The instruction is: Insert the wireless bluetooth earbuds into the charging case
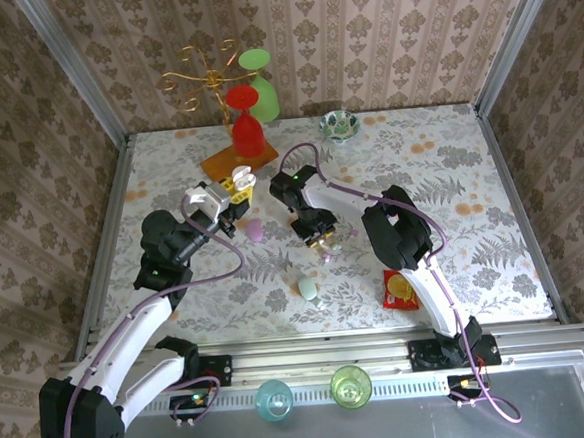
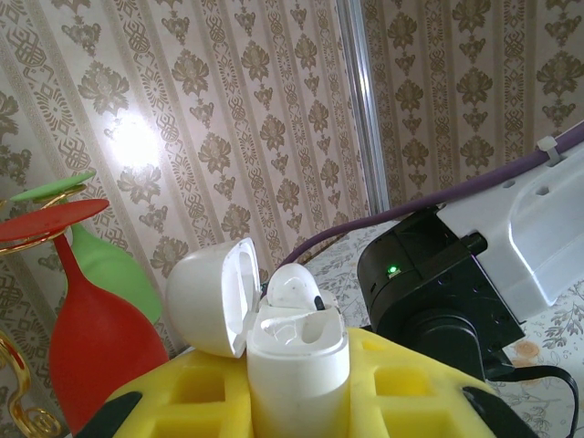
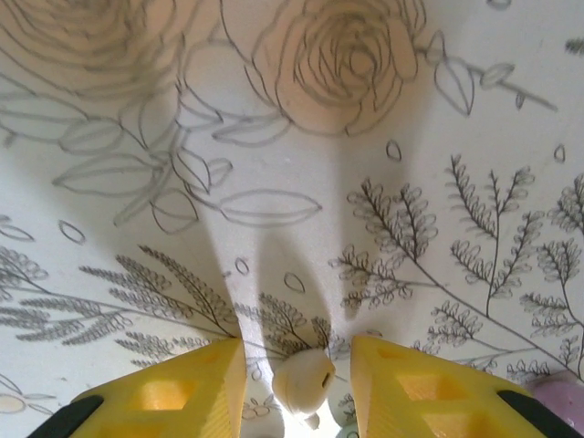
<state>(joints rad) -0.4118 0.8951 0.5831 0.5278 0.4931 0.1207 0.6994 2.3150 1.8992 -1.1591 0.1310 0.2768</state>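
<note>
Damask-papered walls (image 1: pixel 379 32), floral tabletop (image 1: pixel 469 167)

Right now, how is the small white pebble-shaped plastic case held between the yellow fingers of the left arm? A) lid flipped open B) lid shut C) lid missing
A: the small white pebble-shaped plastic case has its rounded lid hinged open to one side.

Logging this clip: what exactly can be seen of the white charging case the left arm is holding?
The charging case is a smooth, glossy white plastic pebble. It stands upright, clamped between the yellow fingers of the left pincer. Its hinged lid is flipped open to the left, with the hollow inside showing. A rounded white piece sits in the open top, but it is unclear whether that is an earbud.
</note>
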